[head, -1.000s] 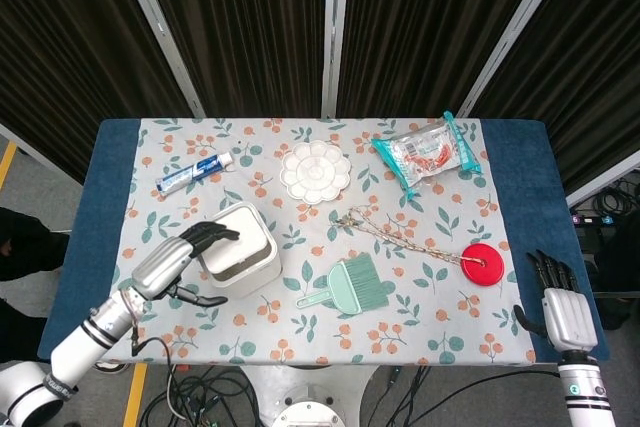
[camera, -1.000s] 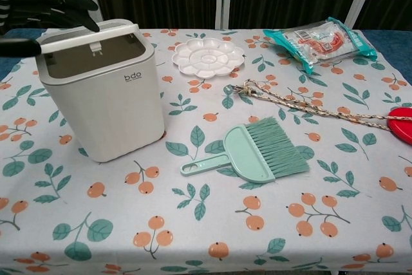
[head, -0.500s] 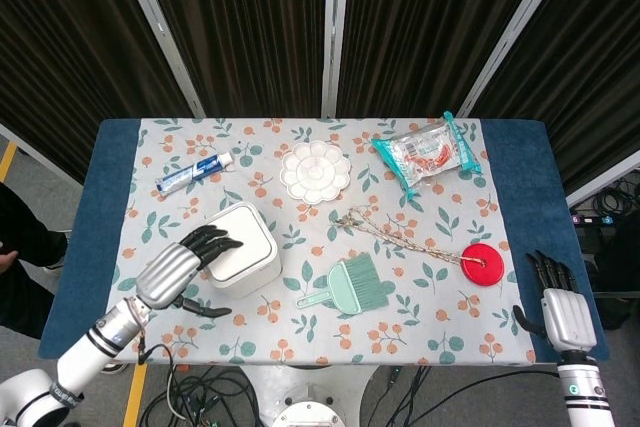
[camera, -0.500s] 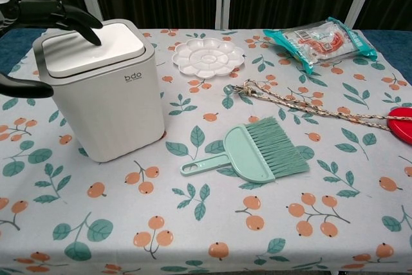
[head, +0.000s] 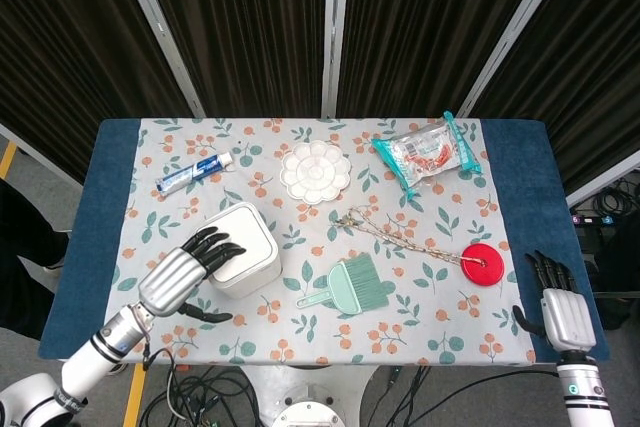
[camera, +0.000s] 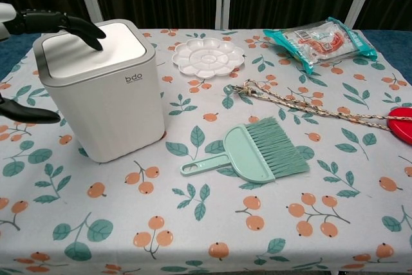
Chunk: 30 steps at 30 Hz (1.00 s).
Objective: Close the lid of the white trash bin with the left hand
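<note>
The white trash bin (head: 247, 249) (camera: 106, 101) stands on the left part of the table, its lid (camera: 96, 40) lying flat and shut. My left hand (head: 185, 269) (camera: 61, 22) reaches over the bin's near-left side, black fingertips (head: 222, 246) resting on the lid, thumb hanging beside the bin wall. It holds nothing. My right hand (head: 558, 307) hangs open over the table's right front corner, seen only in the head view.
A teal brush lies right of the bin. A white palette (head: 315, 172), toothpaste tube (head: 194, 174), snack packet (head: 428, 152), rope (head: 400, 237) and red disc (head: 483, 263) lie across the floral tablecloth (head: 400, 332).
The lid went from tilted open to flat and shut under my left hand's fingers. The left hand moved down a little. The right hand stayed put.
</note>
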Each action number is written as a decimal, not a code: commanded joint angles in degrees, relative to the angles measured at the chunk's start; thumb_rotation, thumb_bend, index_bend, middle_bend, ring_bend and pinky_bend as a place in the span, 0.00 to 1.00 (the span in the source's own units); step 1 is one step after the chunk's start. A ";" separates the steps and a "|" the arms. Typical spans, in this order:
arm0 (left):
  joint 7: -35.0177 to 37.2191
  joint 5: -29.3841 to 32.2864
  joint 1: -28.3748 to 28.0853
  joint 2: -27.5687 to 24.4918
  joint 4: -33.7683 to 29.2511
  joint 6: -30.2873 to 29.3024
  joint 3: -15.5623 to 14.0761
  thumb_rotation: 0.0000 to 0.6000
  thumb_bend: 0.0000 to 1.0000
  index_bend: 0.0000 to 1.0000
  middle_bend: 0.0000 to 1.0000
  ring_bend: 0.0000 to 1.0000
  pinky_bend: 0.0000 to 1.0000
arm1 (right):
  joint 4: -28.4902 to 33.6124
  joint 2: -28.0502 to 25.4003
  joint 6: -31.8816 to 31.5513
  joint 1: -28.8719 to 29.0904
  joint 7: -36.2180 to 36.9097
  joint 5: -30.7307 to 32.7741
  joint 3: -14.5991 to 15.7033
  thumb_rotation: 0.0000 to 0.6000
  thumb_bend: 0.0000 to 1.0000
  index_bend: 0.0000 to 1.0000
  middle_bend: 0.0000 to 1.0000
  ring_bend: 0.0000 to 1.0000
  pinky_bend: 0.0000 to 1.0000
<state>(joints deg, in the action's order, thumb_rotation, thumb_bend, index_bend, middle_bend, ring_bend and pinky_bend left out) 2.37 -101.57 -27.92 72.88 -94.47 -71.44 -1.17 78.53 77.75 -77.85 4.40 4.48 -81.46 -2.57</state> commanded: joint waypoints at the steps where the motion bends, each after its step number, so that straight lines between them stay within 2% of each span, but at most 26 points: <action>1: -1.03 -0.18 0.05 0.31 0.12 0.03 -0.35 0.57 0.00 0.14 0.22 0.09 0.09 | -0.04 0.05 0.00 0.00 -0.02 -0.03 0.02 1.00 0.24 0.00 0.00 0.00 0.00; 16: -4.44 0.59 -0.52 0.62 0.73 0.52 -0.23 0.62 0.00 0.14 0.24 0.09 0.09 | -0.74 0.39 0.39 0.01 0.38 0.24 0.02 1.00 0.24 0.00 0.00 0.00 0.00; 24: -1.41 1.23 2.50 -1.00 0.12 -9.03 2.61 0.62 0.00 0.14 0.22 0.09 0.09 | -0.67 0.24 0.04 -0.09 0.67 0.13 -0.10 1.00 0.24 0.00 0.00 0.00 0.00; 30: -1.59 6.57 10.86 -3.25 2.10 -18.15 1.92 0.62 0.00 0.14 0.22 0.09 0.10 | -0.59 -0.01 -0.12 -0.17 1.16 0.06 -0.15 1.00 0.24 0.00 0.00 0.00 0.00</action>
<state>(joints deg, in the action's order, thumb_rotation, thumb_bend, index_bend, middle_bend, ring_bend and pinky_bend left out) 0.67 -97.74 -20.61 70.67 -93.77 -86.31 0.92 77.93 77.75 -77.97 4.23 5.64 -81.40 -2.71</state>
